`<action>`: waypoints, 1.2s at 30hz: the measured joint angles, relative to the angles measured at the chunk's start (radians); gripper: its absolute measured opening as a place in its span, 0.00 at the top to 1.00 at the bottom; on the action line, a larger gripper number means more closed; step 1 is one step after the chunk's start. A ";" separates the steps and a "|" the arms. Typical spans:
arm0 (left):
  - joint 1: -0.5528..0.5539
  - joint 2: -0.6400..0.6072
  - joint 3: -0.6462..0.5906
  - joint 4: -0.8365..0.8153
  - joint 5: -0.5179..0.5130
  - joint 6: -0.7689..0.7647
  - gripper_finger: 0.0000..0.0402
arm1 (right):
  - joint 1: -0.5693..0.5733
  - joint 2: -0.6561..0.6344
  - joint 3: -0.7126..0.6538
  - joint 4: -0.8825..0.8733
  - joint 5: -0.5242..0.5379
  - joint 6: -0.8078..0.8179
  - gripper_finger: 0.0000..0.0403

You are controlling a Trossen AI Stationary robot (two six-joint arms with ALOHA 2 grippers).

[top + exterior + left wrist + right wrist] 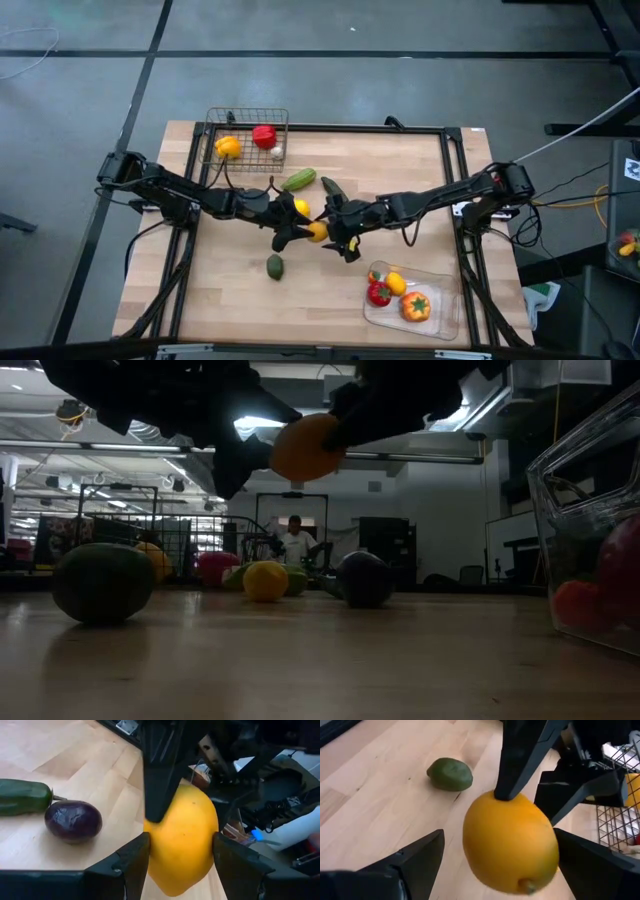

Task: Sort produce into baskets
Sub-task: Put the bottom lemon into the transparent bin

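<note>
An orange-yellow round fruit [317,232] hangs above the table's middle between my two grippers; it also shows in the low view [305,448]. My left gripper [300,233] comes from the left and is shut on it. My right gripper [336,236] comes from the right and is open, its fingers [415,857] wide on either side of the fruit; whether one of them touches it I cannot tell. The wire basket [212,128] at the far left holds a yellow, a red and a white piece. The clear tray [447,312] at the near right holds a red, a yellow and an orange piece. My left gripper pinches the fruit's two opposite sides [152,847] between its two fingers [127,862], about at the fruit's widest part. The fingers come from the table's left. The fruit is lifted clear of the table.
On the wood lie a second yellow fruit [300,208], a light green vegetable [299,179], a dark green one [333,188] and a green round fruit [275,266]. A dark purple piece [73,820] lies beside a green one [25,796]. A person [296,542] stands in the room beyond.
</note>
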 joint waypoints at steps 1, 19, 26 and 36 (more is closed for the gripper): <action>0.000 0.000 0.000 0.000 0.001 0.000 0.50 | 0.000 0.004 0.000 -0.002 0.000 0.000 0.11; 0.000 0.000 0.000 -0.001 -0.001 0.014 0.50 | 0.000 0.003 0.000 0.040 0.032 0.000 0.43; 0.000 0.000 0.000 -0.001 -0.001 0.022 0.50 | 0.000 0.003 0.000 0.040 0.036 0.000 0.41; 0.001 0.000 0.000 -0.012 -0.003 -0.061 0.41 | 0.000 0.003 0.000 0.033 0.032 0.000 0.41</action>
